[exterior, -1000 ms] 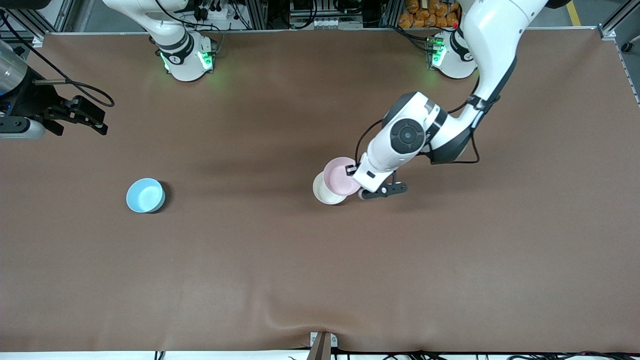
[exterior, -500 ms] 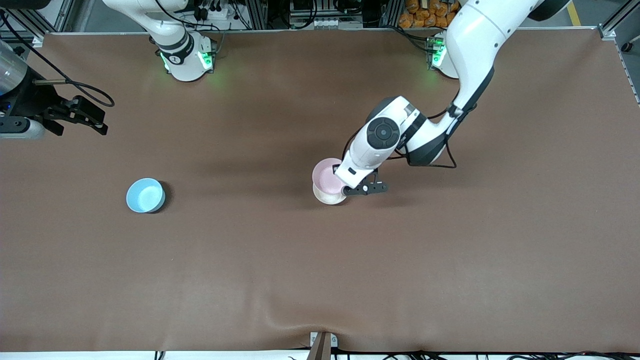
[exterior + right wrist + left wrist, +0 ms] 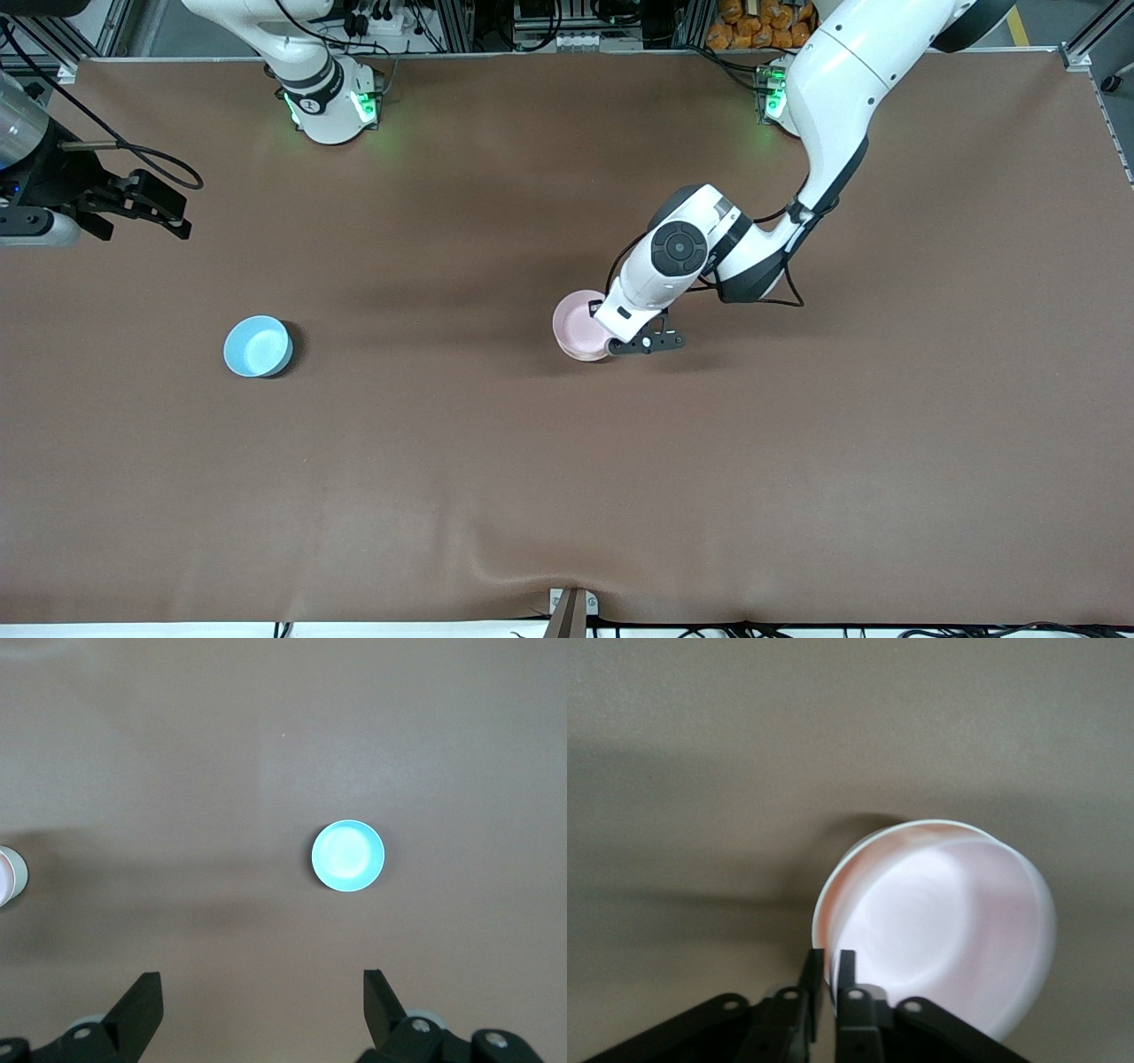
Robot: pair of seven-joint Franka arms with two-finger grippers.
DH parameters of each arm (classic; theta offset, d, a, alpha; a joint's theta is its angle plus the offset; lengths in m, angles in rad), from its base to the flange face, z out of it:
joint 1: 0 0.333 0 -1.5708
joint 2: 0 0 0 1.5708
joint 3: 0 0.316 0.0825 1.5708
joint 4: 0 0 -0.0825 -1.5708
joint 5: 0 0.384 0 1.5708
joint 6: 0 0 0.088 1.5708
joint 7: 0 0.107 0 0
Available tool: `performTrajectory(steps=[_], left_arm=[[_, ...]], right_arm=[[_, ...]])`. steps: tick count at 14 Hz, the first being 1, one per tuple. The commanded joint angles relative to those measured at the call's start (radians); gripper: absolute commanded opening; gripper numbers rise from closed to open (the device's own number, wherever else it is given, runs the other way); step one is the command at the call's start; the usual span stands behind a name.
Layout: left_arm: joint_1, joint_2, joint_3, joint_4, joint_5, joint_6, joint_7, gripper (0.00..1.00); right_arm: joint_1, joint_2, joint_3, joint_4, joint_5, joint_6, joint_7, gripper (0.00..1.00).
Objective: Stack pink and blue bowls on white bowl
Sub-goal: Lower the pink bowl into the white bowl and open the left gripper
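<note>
Left hand [image 3: 609, 344] pinches the pale pink plastic bowl [image 3: 580, 324] nested in the white plastic bowl [image 3: 843, 870]; lifting off unreleased could topple both. Right hand [image 3: 263, 1003] waits, fingers apart

We see a plain brown counter [image 3: 496, 478], matte and unpatterned. The pink bowl [image 3: 578, 324] is pale pink, with a whitish sheen inside and no markings; a thin white rim [image 3: 859, 849] shows just beneath its edge, which may be the white bowl. The blue bowl [image 3: 257, 346] is a light sky blue, uniform all over. The left gripper [image 3: 611, 346] has black fingers [image 3: 847, 967] on a white arm with dark grey joints. The right gripper [image 3: 261, 1005] shows black too.
</note>
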State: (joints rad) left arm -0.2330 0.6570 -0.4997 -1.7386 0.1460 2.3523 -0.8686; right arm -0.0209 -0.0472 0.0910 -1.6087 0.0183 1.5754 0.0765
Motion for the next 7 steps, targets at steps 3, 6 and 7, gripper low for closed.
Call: performTrajectory(steps=[3, 6, 7], left_arm=[[0.018, -0.066, 0.032, 0.024, 0.03, -0.059, -0.02, 1.0], [0.139, -0.228, 0.046, 0.065, 0.032, -0.223, -0.003, 1.0], [0.19, -0.278, 0.044, 0.076, 0.032, -0.276, 0.023, 1.0]], right_arm=[[-0.024, 0.006, 0.007, 0.009, 0.008, 0.005, -0.015, 1.0], [-0.066, 0.096, 0.007, 0.056, -0.014, 0.026, -0.015, 1.0], [-0.079, 0.134, 0.007, 0.062, -0.015, 0.035, -0.017, 1.0]])
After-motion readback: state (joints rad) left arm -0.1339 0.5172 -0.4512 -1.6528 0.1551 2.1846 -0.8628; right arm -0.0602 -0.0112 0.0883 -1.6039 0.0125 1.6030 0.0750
